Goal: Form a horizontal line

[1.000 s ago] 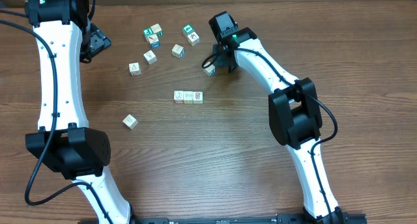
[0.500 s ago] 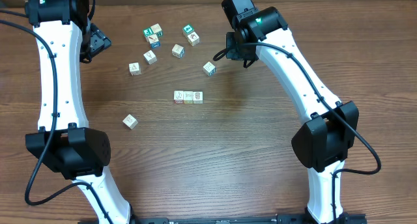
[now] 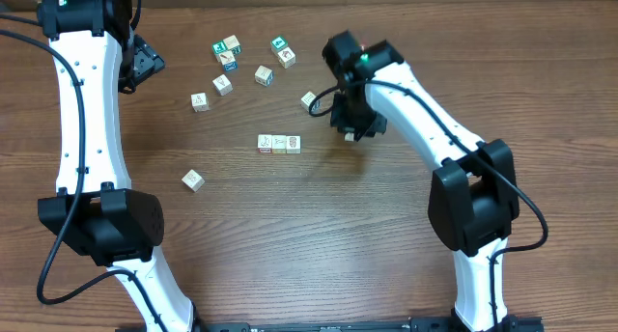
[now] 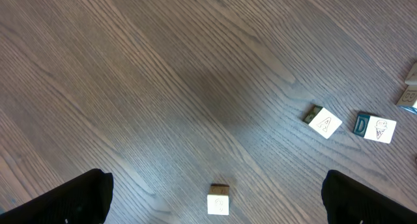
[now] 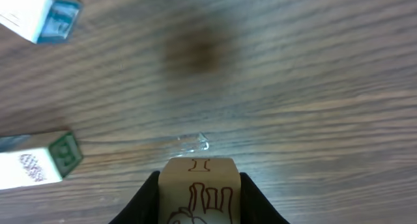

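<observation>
The horizontal line (image 3: 279, 144) is a row of three pale wooden cubes touching side to side in mid table. My right gripper (image 3: 351, 129) hovers just to the right of the row, apart from it. In the right wrist view it (image 5: 199, 198) is shut on a pale cube (image 5: 197, 188) printed with a red "I" and a drawing. A loose pale cube (image 3: 308, 100) lies just behind and left of that gripper. My left gripper (image 3: 143, 64) is at the far left, open and empty; in its wrist view (image 4: 215, 188) the fingers stand wide apart.
Several loose cubes, some with teal or green faces, lie scattered at the back (image 3: 230, 57). One pale cube (image 3: 193, 179) sits alone at the front left. The right wrist view shows a blue-faced cube (image 5: 40, 15) and a green-faced cube (image 5: 39, 160) at its left.
My right gripper has swung away from the loose cube at the back, first further back, then forward to a spot right of the row. The left arm has not moved.
</observation>
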Robot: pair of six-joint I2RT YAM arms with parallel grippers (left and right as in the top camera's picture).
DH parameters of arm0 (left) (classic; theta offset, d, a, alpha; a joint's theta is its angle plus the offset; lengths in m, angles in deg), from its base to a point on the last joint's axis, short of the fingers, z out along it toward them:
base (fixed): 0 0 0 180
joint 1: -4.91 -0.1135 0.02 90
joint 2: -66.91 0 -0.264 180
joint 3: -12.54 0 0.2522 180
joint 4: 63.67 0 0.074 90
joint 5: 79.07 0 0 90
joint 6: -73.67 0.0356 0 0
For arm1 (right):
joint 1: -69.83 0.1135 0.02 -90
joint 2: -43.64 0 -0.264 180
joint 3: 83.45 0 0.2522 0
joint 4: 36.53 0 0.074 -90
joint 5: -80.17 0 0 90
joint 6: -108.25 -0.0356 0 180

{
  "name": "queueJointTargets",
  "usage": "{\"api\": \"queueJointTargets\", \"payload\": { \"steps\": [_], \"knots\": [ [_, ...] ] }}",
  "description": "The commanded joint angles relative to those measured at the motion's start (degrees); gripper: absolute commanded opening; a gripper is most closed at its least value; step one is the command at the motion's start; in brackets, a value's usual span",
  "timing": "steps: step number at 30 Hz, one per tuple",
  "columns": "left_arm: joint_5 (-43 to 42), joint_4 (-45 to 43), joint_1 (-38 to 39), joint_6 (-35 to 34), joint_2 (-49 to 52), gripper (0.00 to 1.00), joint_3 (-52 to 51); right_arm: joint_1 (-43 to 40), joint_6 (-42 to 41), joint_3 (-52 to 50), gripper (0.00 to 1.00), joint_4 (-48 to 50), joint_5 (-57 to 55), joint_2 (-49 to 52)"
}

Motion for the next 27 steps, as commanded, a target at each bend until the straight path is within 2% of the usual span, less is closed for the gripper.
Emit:
{"api": "queueJointTargets", "payload": {
  "steps": [1,8,23,24,27],
  "knots": [
    [0.0,0.1,0.4,1.2,-0.5,1.0,0.7,1.2,-1.9,-5.0,0.22,3.9,0.2,0.1],
    [0.0,0.1,0.4,1.2,-0.5,1.0,0.7,2.8,-1.8,-9.7,0.22,12.0,0.1,0.1],
    [0.0,0.1,0.4,1.2,-0.5,1.0,0.7,2.8,-1.6,-15.6,0.22,20.3,0.2,0.1],
    [0.0,0.1,0.4,1.2,-0.5,1.0,0.7,2.8,-1.6,-15.9,0.23,20.8,0.2,0.1],
    [0.0,0.1,0.4,1.2,-0.5,1.0,0.7,2.8,-1.6,-16.3,0.33,21.2,0.2,0.1]
  ]
}}
